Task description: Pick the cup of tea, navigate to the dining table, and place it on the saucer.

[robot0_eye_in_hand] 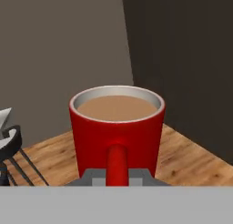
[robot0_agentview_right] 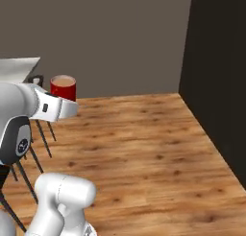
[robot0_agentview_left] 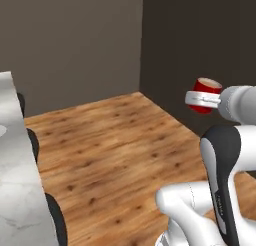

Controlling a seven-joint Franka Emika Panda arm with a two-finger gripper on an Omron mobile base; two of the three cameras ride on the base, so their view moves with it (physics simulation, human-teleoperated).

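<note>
The cup of tea is a glossy red mug, upright and full of tan liquid, with its handle toward the hand camera. My gripper is shut on that handle and holds the cup in the air over the wooden floor. In the left base view the cup hangs at the right, the gripper around it. In the right base view the cup sits beyond the gripper. The dining table runs along the left edge, well left of the cup. A pale curve at its left border may be the saucer; I cannot tell.
Black stools stand along the table's near side, their thin legs close to my arm. A dark wall rises right behind the cup, a grey wall to its left. Open wooden floor lies between table and walls.
</note>
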